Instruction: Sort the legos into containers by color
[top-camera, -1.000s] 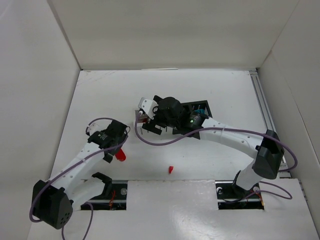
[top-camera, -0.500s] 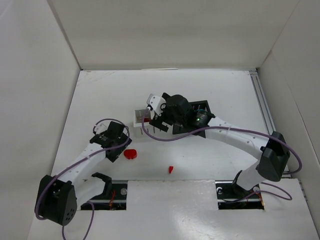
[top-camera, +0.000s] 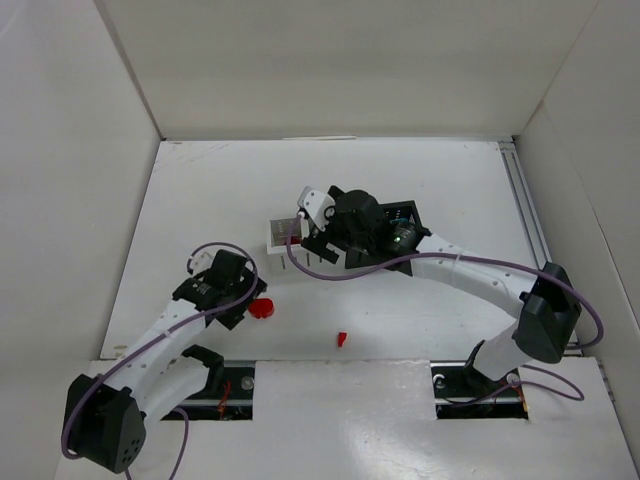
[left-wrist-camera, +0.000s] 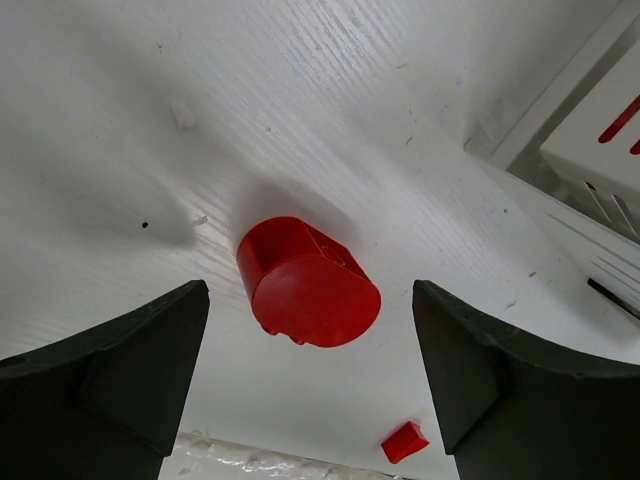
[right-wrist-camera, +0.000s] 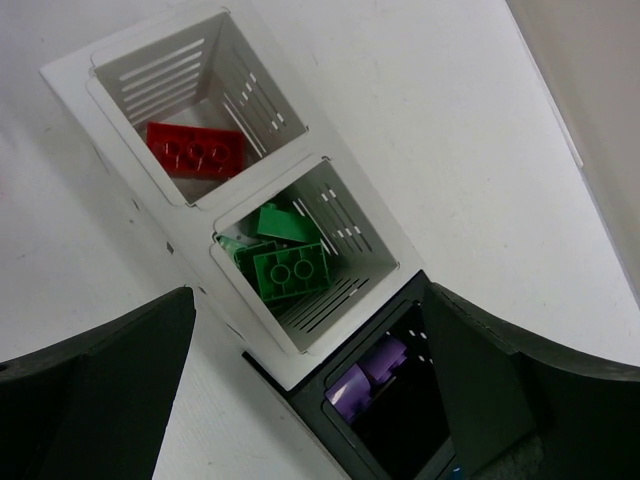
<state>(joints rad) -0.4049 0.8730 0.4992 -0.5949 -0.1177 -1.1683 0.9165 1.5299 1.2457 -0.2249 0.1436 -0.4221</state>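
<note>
A red round lego (left-wrist-camera: 308, 284) lies on its side on the white table (left-wrist-camera: 300, 90), between the left gripper's (left-wrist-camera: 305, 330) wide-open, empty jaws. A small red brick (left-wrist-camera: 404, 441) sits nearby. The right gripper (right-wrist-camera: 310, 320), also spread wide and empty, hovers over the containers (right-wrist-camera: 212, 203), which hold red, green and purple pieces. The black bin (right-wrist-camera: 345, 425) is cut off and the fourth is hidden. Since a second ago, the round lego has shifted right.

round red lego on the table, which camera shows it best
left wrist: the round red lego sits mid-frame, close up, its flat end and side clear. top external shows only a small red spot beside the left pincer. right wrist doesn't show it.
</note>
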